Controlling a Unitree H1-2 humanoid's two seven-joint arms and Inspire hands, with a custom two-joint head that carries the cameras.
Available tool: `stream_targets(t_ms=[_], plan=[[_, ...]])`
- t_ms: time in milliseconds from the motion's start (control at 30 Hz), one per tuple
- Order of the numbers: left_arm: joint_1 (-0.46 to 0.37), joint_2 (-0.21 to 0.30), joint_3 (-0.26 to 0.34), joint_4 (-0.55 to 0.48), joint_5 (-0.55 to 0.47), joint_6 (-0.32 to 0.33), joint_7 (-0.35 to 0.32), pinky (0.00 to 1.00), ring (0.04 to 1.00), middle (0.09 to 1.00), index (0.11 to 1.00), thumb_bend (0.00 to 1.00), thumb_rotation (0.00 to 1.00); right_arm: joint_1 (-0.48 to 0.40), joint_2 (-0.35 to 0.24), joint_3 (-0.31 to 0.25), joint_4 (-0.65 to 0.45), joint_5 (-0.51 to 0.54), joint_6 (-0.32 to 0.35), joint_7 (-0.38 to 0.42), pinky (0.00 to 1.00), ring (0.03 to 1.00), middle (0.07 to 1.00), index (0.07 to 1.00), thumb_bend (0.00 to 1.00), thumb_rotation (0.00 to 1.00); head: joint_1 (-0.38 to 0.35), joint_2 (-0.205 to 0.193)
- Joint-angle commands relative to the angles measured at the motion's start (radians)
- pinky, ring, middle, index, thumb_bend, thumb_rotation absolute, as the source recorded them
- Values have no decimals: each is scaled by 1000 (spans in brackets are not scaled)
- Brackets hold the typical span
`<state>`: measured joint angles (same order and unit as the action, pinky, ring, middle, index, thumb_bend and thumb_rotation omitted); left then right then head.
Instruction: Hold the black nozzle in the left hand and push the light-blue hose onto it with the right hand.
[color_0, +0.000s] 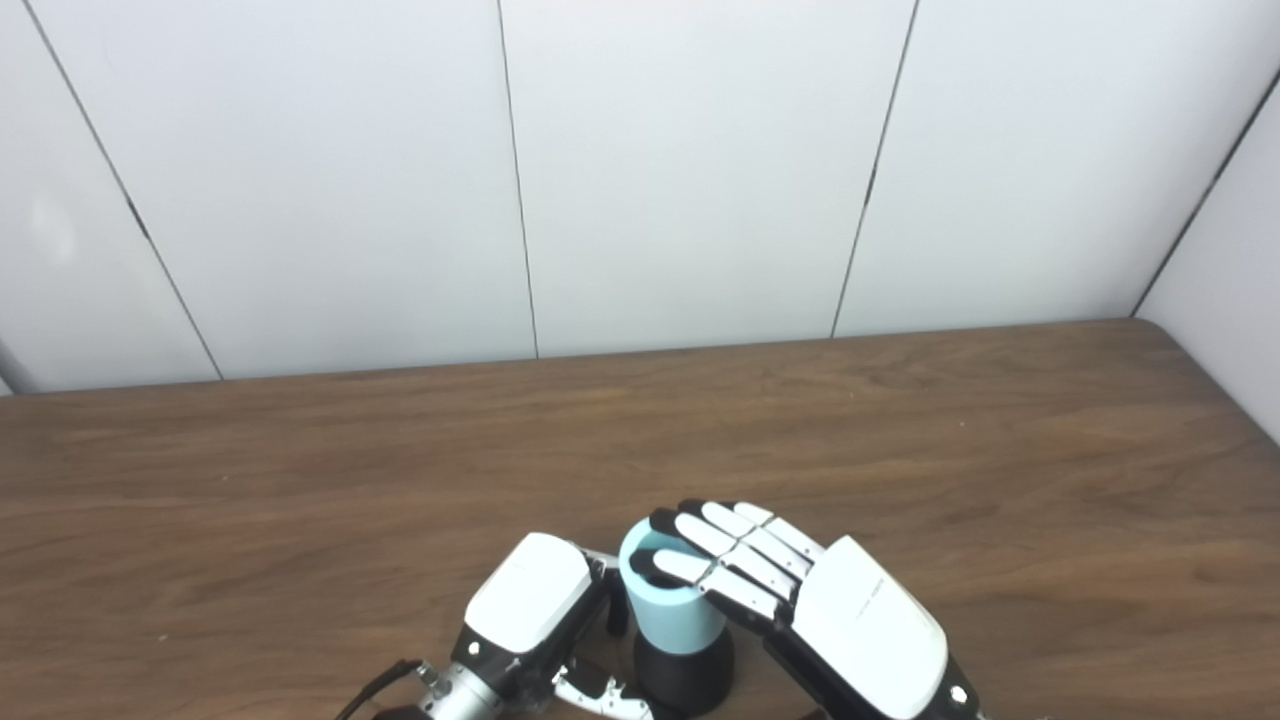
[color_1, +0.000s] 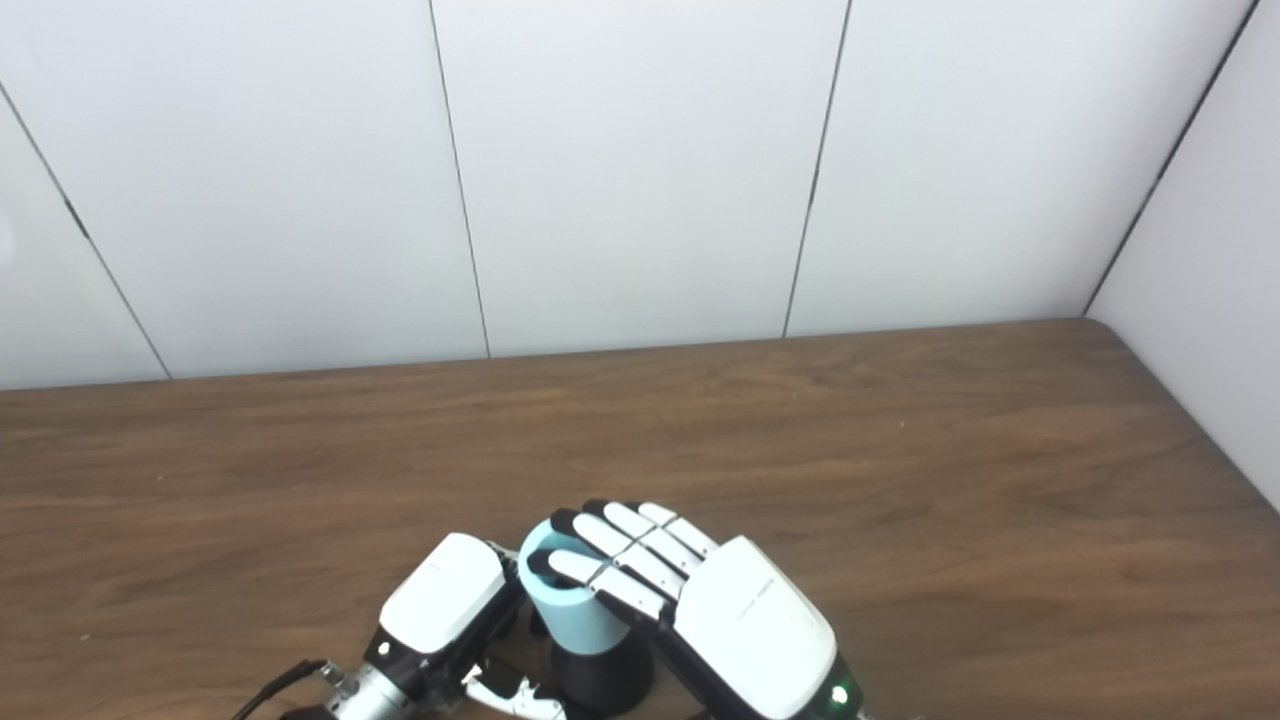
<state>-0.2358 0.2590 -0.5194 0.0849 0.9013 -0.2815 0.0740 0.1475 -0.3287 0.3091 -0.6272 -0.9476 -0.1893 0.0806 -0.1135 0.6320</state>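
Light-blue hose (color_0: 668, 600) stands upright at bottom centre of the frame, its lower end seated on the black nozzle (color_0: 684, 676) on the wooden table (color_0: 1000, 450). Right hand (color_0: 800, 595) has its fingers (color_0: 700, 570) curled over the hose's open top and right side. Left hand (color_0: 530, 610) sits against the hose's left side; whether its fingers close on the nozzle cannot be told.

We found the table (color_0: 900, 430) bare beyond, hose (color_0: 668, 610) hemmed by left hand (color_0: 530, 605) and right hand (color_0: 800, 600) (both close against it), wall (color_0: 640, 170) behind.
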Motion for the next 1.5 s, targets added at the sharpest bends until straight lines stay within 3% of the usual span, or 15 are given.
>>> stream_targets(t_ms=[0,900,1467], plan=[[31,18,-17,41,34,23,-32,96,138,471,479,525,0,72,-90,48,83,-53,61,289,864,887,853,807,809,682,0,0],[28,15,-15,47,30,20,-29,93,135,471,479,524,0,60,-106,68,77,-47,109,347,858,899,862,816,785,719,1,-2],[28,16,-14,48,28,14,-25,96,138,471,479,524,0,65,-109,69,75,-45,103,337,851,888,852,807,797,711,-1,-3]])
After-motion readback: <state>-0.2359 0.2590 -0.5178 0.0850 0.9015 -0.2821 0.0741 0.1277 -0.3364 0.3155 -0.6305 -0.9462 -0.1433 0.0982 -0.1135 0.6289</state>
